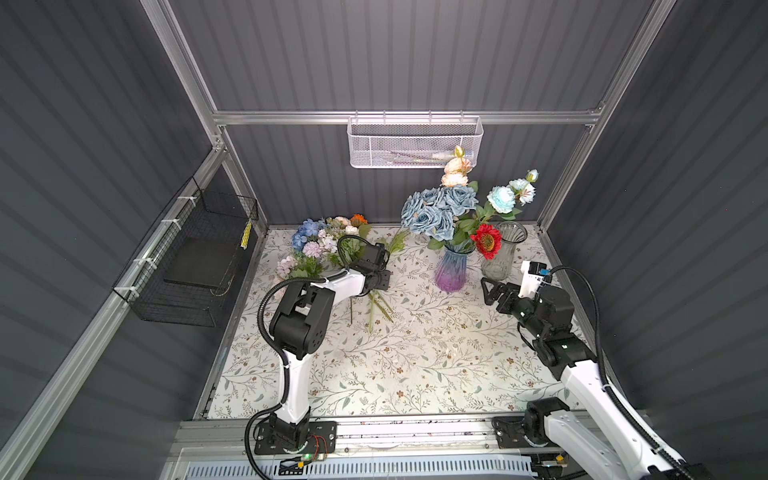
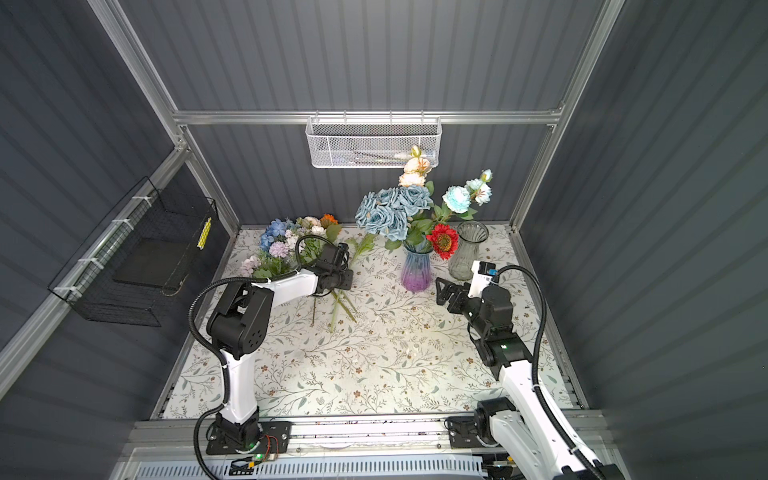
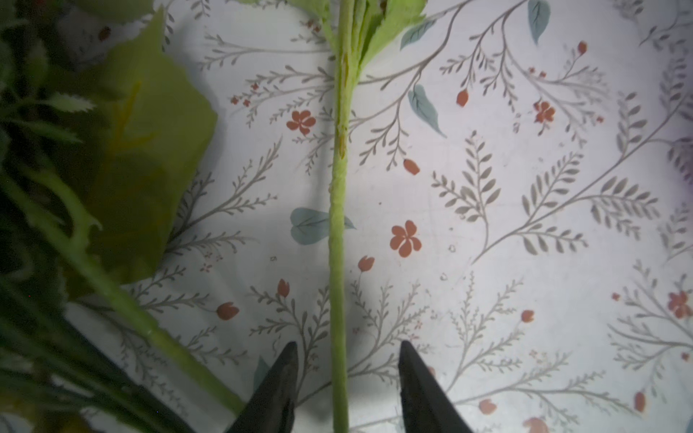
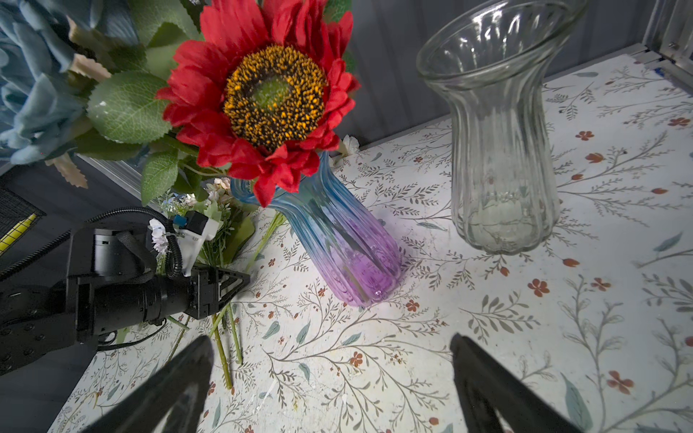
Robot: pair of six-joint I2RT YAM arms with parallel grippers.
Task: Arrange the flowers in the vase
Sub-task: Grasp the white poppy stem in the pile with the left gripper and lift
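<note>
Our left fingers [image 3: 275,390] stood parted astride one green stem [image 3: 337,262] on the bench [image 3: 525,225], not yet pinching it, poised, we judged, to lift it, while our right fingers [image 4: 180,382] hung empty and wide before the flower-filled vase [image 4: 348,255].

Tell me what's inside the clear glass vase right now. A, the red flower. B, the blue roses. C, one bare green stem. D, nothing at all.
D: the clear glass vase stands empty, while the red flower and the blue roses sit in the blue-and-purple vase beside it.
</note>
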